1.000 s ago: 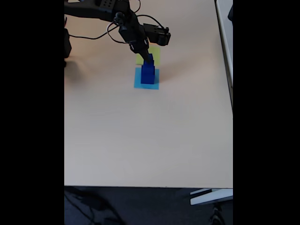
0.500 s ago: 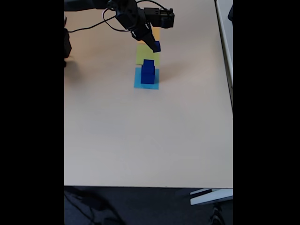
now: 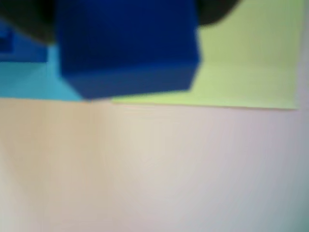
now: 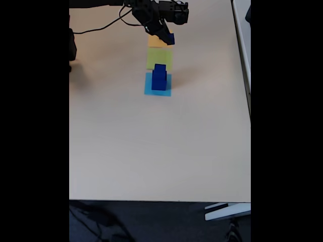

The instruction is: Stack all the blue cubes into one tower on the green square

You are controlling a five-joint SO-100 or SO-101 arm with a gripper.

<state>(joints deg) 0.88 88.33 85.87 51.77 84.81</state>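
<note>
While no writing shows, the gripper (image 4: 168, 39) pinches a small blue cube (image 4: 170, 39), carried farther from the tower (image 4: 159, 78) than before.

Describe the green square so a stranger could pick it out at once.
On the beige tabletop, three flat paper squares lie in a line near the far edge. The lime-green paper square is the middle one, bare, between the orange paper square and the light-blue paper square carrying stacked dark blue cubes.
</note>
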